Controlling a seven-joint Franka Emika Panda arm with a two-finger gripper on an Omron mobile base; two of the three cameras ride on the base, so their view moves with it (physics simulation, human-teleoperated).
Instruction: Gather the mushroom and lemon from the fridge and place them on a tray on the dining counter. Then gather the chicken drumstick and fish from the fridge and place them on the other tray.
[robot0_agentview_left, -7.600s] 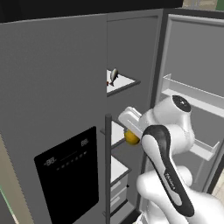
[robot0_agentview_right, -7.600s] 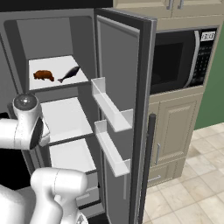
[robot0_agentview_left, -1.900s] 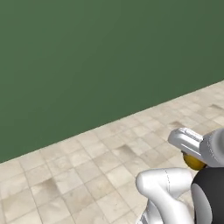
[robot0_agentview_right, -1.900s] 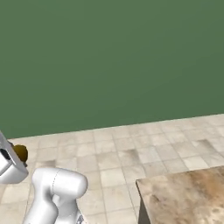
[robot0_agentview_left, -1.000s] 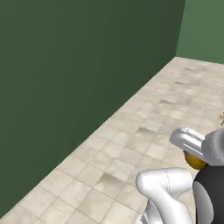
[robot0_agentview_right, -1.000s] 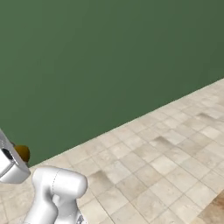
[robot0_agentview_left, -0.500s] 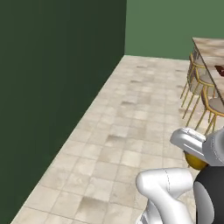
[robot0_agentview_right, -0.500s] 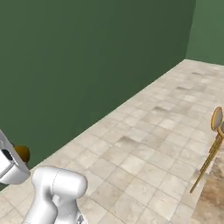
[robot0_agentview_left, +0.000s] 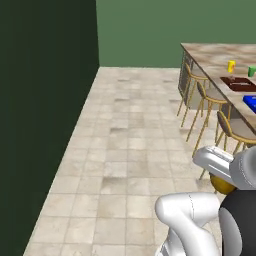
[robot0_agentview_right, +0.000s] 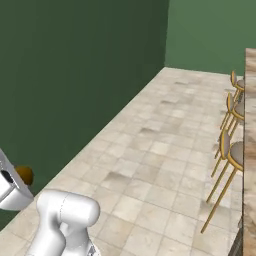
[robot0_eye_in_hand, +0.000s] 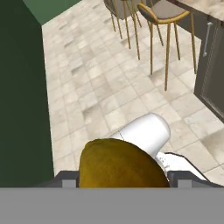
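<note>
On your left stands the dark green wall (robot0_agentview_left: 45, 110); the pale tiled floor (robot0_agentview_left: 130, 135) runs ahead of you; low between the fingers you see the lemon (robot0_eye_in_hand: 122, 166), yellow-brown and close to the lens, with the gripper (robot0_eye_in_hand: 124, 177) clamped on it; to your right, gold-legged stools (robot0_agentview_left: 210, 107) line the dining counter (robot0_agentview_left: 215, 55), where two trays (robot0_agentview_left: 239, 83) lie on its stone top.

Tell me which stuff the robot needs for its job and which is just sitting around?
Needed:
lemon, held in the gripper
dark tray
dining counter

Just around:
stools
yellow cup
green cup
blue thing
</note>
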